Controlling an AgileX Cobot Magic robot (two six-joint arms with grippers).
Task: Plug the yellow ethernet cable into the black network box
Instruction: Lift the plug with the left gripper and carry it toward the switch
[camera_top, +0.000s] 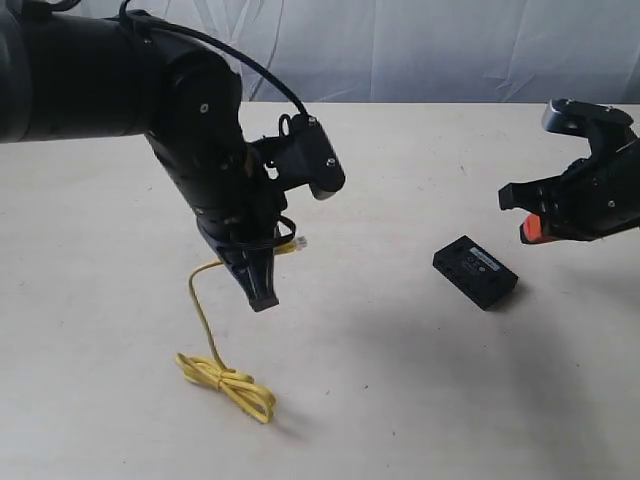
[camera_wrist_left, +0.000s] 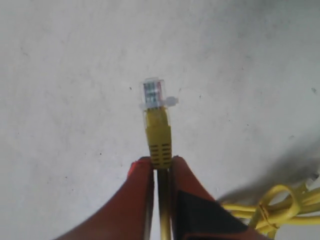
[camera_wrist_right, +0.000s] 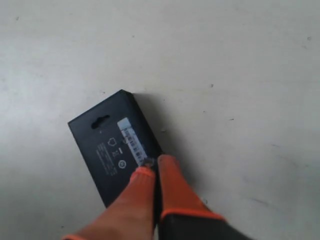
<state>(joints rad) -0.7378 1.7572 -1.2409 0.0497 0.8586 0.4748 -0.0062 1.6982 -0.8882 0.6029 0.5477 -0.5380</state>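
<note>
My left gripper (camera_wrist_left: 161, 162) is shut on the yellow ethernet cable (camera_wrist_left: 159, 135), just behind its clear plug (camera_wrist_left: 154, 94), which sticks out past the red fingertips (camera_wrist_left: 142, 175). In the exterior view that gripper (camera_top: 265, 290) hangs above the table at left. The cable (camera_top: 205, 320) drops from it to a looped bundle (camera_top: 232, 385) lying on the table. The black network box (camera_top: 475, 270) lies flat to the right, label up. My right gripper (camera_top: 530, 215) hovers just right of the box, its orange fingers (camera_wrist_right: 175, 185) pressed together with nothing between them, tips over the box's edge (camera_wrist_right: 110, 145).
The pale table (camera_top: 380, 380) carries only the box and the cable. A grey cloth backdrop (camera_top: 420, 50) hangs behind its far edge. The left arm's bulky black body (camera_top: 120, 80) fills the upper left of the exterior view.
</note>
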